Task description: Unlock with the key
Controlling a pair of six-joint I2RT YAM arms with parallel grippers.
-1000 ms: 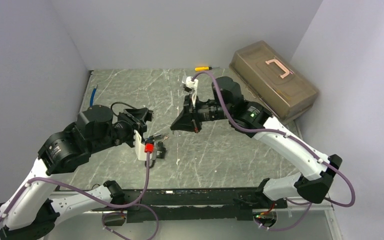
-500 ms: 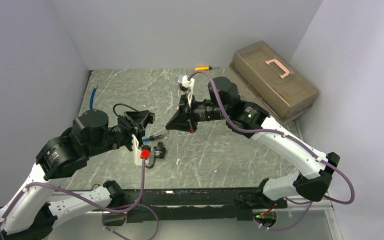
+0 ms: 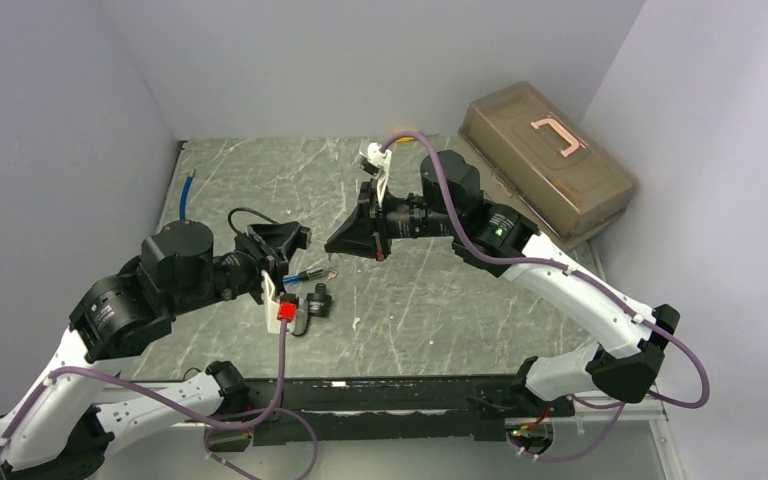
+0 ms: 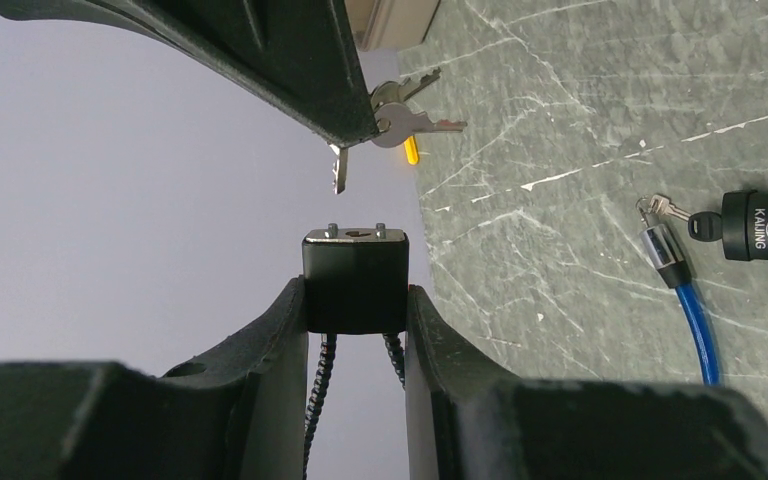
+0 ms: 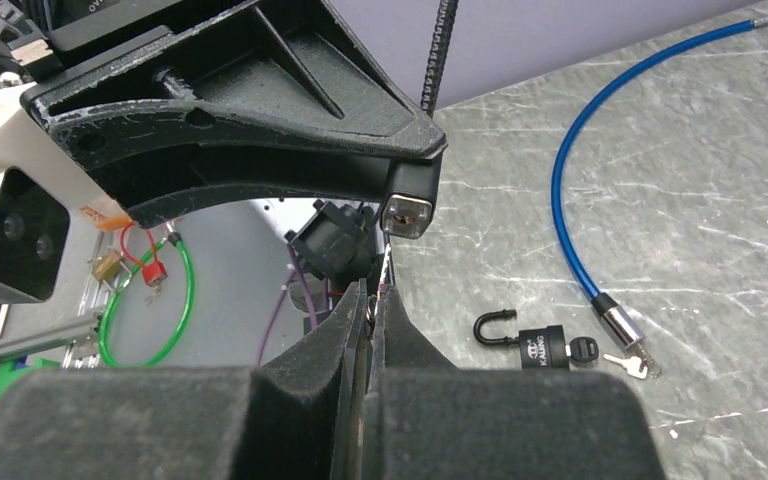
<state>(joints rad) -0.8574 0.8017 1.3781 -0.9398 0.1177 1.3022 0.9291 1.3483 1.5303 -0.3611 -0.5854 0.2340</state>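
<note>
Here the left pincer (image 4: 355, 290) is clamped on a small black lock body (image 4: 355, 262). One finger sits on each flank, and two braided black cords trail back between the fingers. The lock's silver keyway face (image 5: 405, 213) is turned outward past the fingertips.

Facing it tip to tip, the right pincer (image 5: 372, 300) is pressed together on a key (image 4: 340, 170). The blade stands straight out from its tips toward that keyway face. In the left wrist view the blade's tip stops just short of the lock body, with a small gap between them, and looks slightly to one side of the keyway. Two spare keys (image 4: 410, 105) on the same ring jut out beside the right pincer's tip.

Both pincers are raised above the grey marbled table (image 3: 440, 320). Below them on the table lies a black KAIJING padlock (image 5: 540, 347) with its shackle open and a key in it. Just beside it is the metal end of a blue cable (image 5: 572, 190), with small keys attached. Well beyond the right pincer, near the far edge, lies a small yellow tool (image 3: 406, 135). A translucent brown toolbox (image 3: 545, 160) stands by the right wall.
</note>
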